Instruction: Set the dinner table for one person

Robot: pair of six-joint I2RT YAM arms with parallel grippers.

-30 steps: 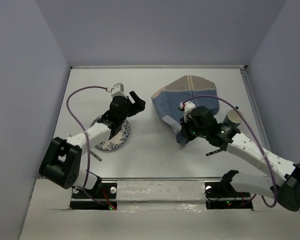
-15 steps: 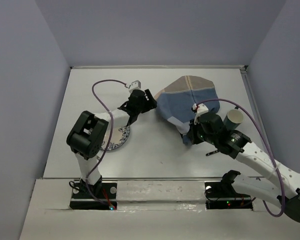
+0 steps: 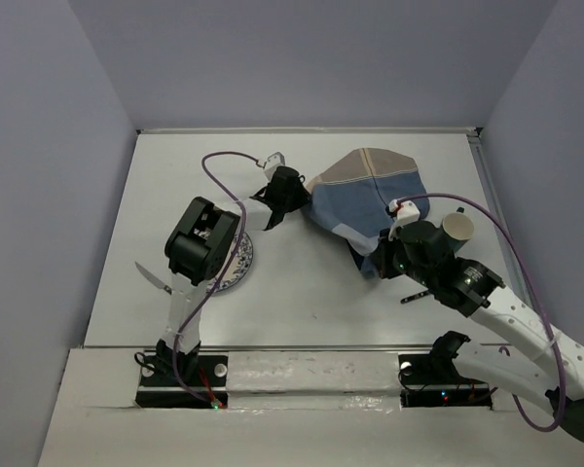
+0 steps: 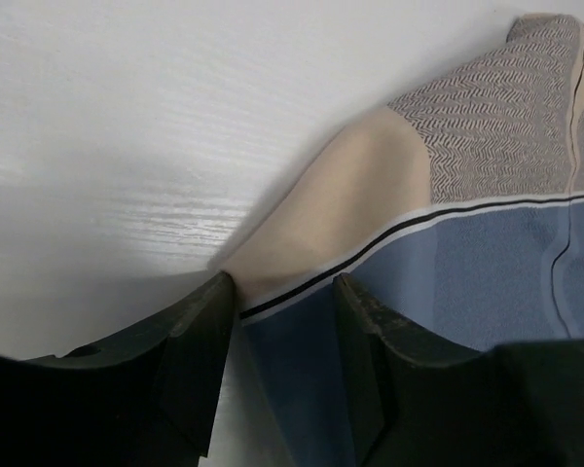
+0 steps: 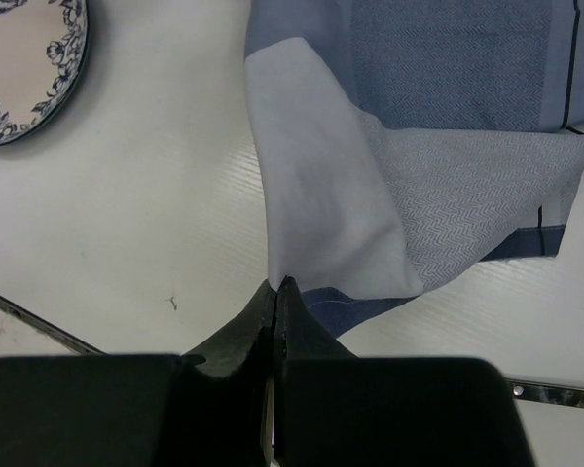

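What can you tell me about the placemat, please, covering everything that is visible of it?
The placemat is woven cloth, blue with tan end bands, thin dark and white stripes and a herringbone texture. It lies rumpled, not flat, on the far right part of the table. Its near corner is folded over, showing a paler underside, and the right gripper is shut on the tip of that fold. The left gripper is open, its fingers straddling the mat's left corner.

Plate [image 3: 236, 269] left of placemat [image 3: 370, 190], cup [image 3: 457, 227] right, all on dinner table [image 3: 302, 302]
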